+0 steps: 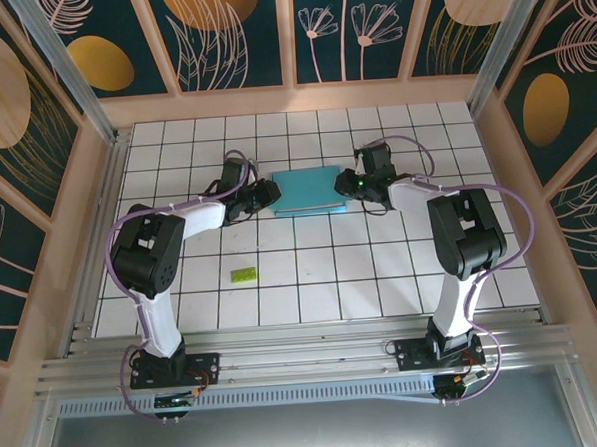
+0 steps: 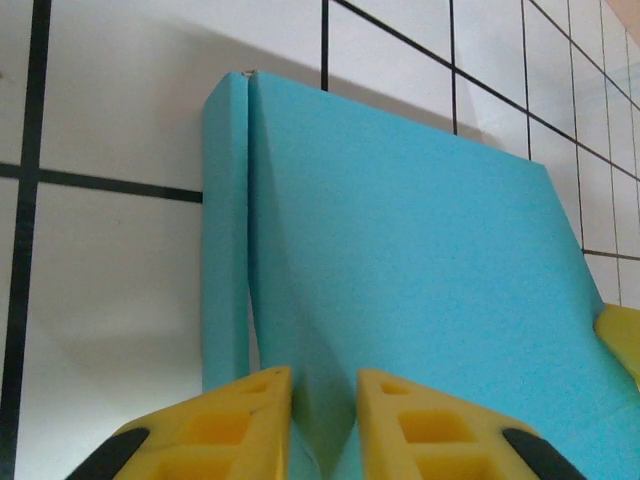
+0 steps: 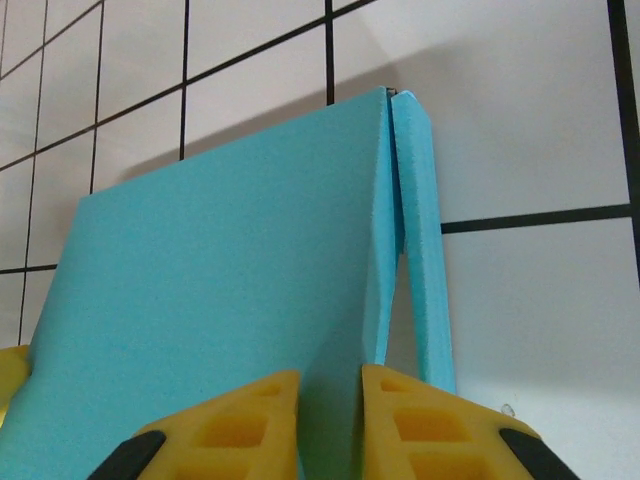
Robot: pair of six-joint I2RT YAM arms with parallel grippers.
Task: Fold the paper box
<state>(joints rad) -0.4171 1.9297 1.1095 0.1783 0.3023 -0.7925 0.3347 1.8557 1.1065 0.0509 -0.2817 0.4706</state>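
1. The paper box (image 1: 309,191) lies as a shallow blue rectangle on the far middle of the tiled worktop (image 1: 322,282), directly between the two grippers.
2. The left gripper (image 2: 325,385) has its jaws narrow, with the box's left end edge between them, apparently pinched. The right gripper (image 3: 330,385) does the same at the right end.
3. The step in hand looks like pressing the ends to set the fold. A narrow side strip (image 2: 225,240) stands slightly apart from the main panel, and the slit between them widens toward the right jaws.
4. To do it well, squeeze both ends evenly, keep the box flat on the tiles and ease the panel toward the strip. Avoid twisting, because thin card creases easily.
5. Open tiles surround the box. The small green piece (image 1: 243,274) lies well apart at the near left, and the enclosure walls are far off.
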